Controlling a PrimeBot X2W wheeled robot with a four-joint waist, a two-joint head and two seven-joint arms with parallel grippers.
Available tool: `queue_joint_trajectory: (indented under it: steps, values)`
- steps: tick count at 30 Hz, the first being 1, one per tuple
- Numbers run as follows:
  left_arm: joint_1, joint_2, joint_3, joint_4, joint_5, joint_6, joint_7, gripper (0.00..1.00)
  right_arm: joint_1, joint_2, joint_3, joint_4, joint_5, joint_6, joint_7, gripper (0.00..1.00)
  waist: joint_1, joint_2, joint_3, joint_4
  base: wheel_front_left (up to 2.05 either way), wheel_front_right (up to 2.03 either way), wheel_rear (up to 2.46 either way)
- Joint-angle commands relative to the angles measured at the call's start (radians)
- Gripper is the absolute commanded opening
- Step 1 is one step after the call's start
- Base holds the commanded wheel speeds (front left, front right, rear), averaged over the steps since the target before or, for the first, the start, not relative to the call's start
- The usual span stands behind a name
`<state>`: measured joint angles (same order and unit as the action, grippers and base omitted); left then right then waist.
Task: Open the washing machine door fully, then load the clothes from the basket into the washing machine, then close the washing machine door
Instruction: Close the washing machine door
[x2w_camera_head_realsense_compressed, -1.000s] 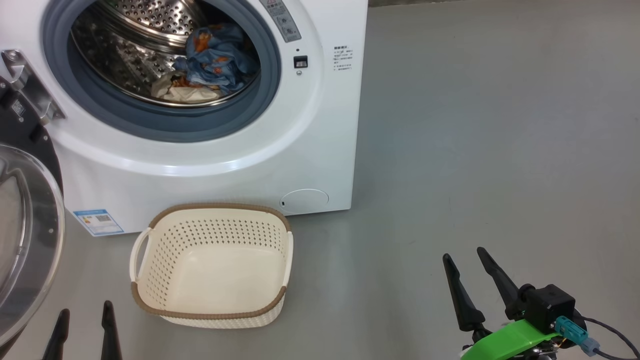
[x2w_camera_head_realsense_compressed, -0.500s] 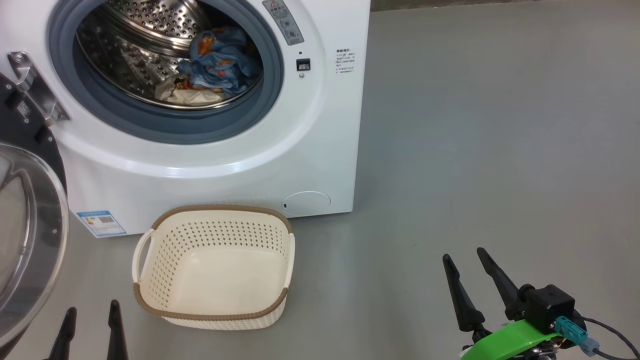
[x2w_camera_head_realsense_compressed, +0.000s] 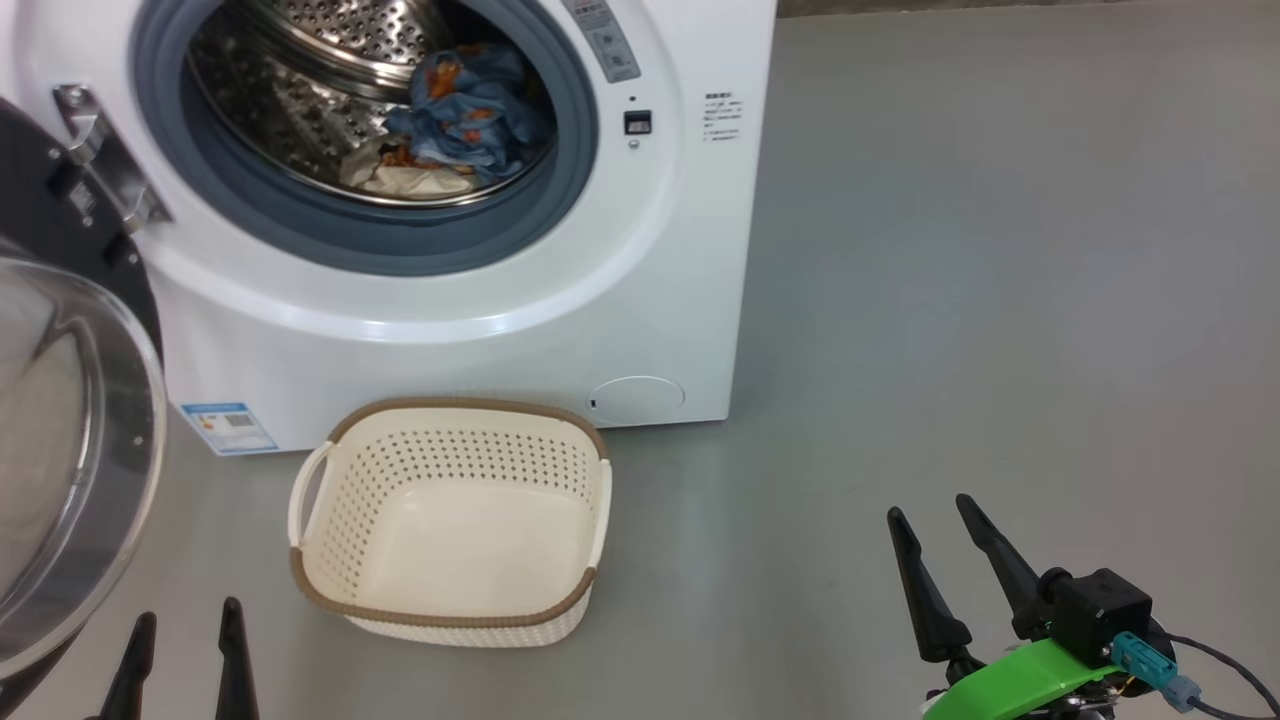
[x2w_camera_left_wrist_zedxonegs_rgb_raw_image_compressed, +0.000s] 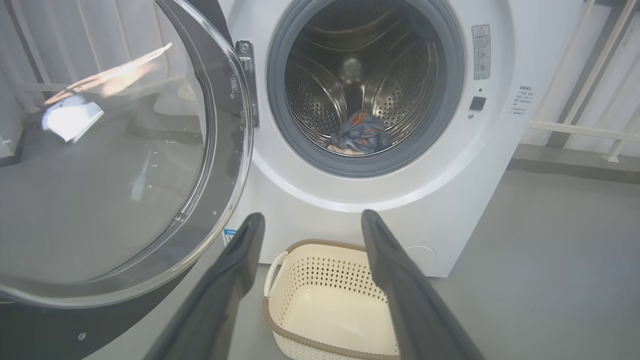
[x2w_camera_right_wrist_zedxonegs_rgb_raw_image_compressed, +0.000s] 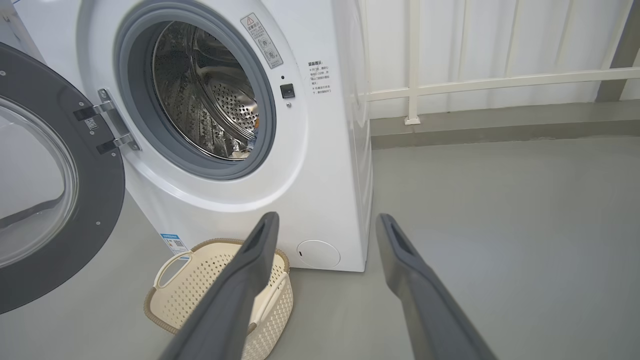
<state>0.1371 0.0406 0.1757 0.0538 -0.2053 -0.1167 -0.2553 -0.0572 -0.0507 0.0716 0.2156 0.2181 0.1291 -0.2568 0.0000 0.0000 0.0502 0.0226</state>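
Fingers (x2w_camera_head_realsense_compressed: 927, 600) apart, basket (x2w_camera_head_realsense_compressed: 450, 465) lengthwise along washing machine (x2w_camera_head_realsense_compressed: 480, 345)

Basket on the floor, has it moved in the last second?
No. The basket keeps its place below the round hatch of the washing machine; the whole head view slid right, so the camera turned.

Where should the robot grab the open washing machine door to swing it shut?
Probably the free edge of the washing machine door, its black rim farthest from the hinge, with the left gripper coming from the robot's left. The bulging glass window looks too smooth and wide to pinch.
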Motion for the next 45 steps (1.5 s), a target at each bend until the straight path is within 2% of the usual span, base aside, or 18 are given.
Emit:
queue_joint_trajectory:
  steps: [1,23,35,45]
  values:
    - [-0.029,0.010,0.032,-0.030,-0.003,0.012,-0.006,1.00,-0.010,0.001,0.023,-0.027,-0.019,0.002,-0.005,1.00,0.0000,0.0000,0.007,0.019,0.00,0.00,0.00]
    - [-0.036,0.010,0.022,-0.028,-0.041,0.063,-0.006,1.00,-0.045,0.001,0.042,-0.017,-0.054,0.002,-0.005,1.00,0.0000,0.0000,0.036,0.280,0.00,0.00,0.00]
    - [-0.038,0.010,0.014,-0.020,-0.070,0.089,-0.006,1.00,-0.072,0.001,0.061,-0.001,-0.074,0.002,-0.005,1.00,0.0000,0.0000,0.048,0.402,0.00,0.00,0.00]
    - [-0.035,0.010,0.004,-0.012,-0.093,0.114,-0.006,1.00,-0.095,0.001,0.078,0.017,-0.082,0.002,-0.005,1.00,0.0000,0.0000,0.048,0.477,0.00,0.00,0.00]
